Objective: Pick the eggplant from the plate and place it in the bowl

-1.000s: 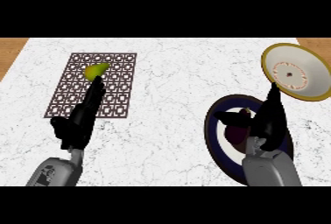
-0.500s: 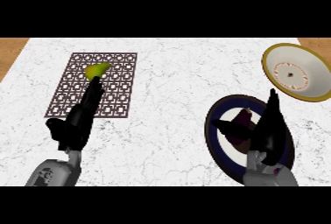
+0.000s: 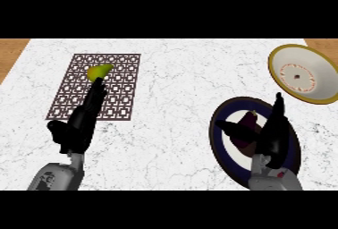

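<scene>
- The eggplant point(image 3: 248, 127), one dark purple piece, lies on the plate point(image 3: 228, 154), just left of the right hand's point(image 3: 272, 134) straight fingers point(image 3: 278, 107) and beside its thumb, which juts out to the left at the eggplant's near end.
- The right hand stands edge-on over the plate with its fingers stretched out and pointing away; nothing is curled round the eggplant, and whether the thumb touches it cannot be told.
- The plate is one round dish, dark blue-rimmed with white and dark rings; the hand and forearm cover its right part.
- One bowl point(image 3: 305, 74), cream inside with a yellow rim and a ring of reddish dots round a dark centre spot, sits beyond the right fingertips and a little to their right, apart from the plate.
- No writing or label can be read on anything.
- The left hand point(image 3: 79, 127) rests open, its fingers straight, over one brown lattice mat point(image 3: 122, 87).
- One yellow-green fruit point(image 3: 99, 71) lies on the mat right at the left fingertips.
- All stands on a white marbled counter point(image 3: 171, 89).
</scene>
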{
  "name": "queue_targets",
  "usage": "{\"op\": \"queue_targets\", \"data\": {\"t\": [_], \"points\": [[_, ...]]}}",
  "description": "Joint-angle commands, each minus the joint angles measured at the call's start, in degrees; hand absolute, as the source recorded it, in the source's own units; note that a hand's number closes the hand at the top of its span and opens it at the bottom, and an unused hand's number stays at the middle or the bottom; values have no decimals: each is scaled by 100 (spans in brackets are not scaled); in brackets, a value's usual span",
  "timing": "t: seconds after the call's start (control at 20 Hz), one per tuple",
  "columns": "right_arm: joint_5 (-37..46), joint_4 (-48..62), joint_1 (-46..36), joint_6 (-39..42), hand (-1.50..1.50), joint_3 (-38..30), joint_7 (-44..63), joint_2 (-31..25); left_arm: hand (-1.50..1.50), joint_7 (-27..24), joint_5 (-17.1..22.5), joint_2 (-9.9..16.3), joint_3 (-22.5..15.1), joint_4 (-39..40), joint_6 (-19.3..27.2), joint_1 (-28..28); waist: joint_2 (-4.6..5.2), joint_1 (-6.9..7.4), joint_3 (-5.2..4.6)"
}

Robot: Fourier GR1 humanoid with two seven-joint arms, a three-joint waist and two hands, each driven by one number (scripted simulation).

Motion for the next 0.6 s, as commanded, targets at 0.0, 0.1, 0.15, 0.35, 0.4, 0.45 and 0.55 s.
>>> {"op": "queue_targets", "data": {"t": [0.0, 0.1, 0.15, 0.35, 0.4, 0.45, 0.55], "points": [[-227, 356, 145, -788, -150, 220, 331, 1, 0, 269, -203, -159, -72, -195, 137, -105, 0, 3, 1], [-399, 619, 34, -937, -150, 151, 140, 1, 0, -35, -231, -226, -77, 22, 2, 65, 4, 5, 0], [-469, 337, -338, -456, -150, -167, 379, 1, 0, -39, -210, -172, 33, -12, -3, 74, 1, 4, -1], [-675, 858, 94, -1235, -150, 46, -165, 1, 0, 280, -23, 8, 409, 140, -314, -402, 6, -20, 0], [-800, 974, 562, -1467, -150, 133, -701, 1, 0, 176, -144, -220, 177, 9, -194, -49, 3, -15, 1], [-859, 608, 516, -1024, -150, -126, -651, 1, 0, 194, -110, -92, 343, -119, -349, 58, -2, -16, -1], [-661, 791, 389, -964, -150, -235, -531, 1, 0, 90, -286, -268, 330, -50, -284, 32, -2, -17, -2]]}}
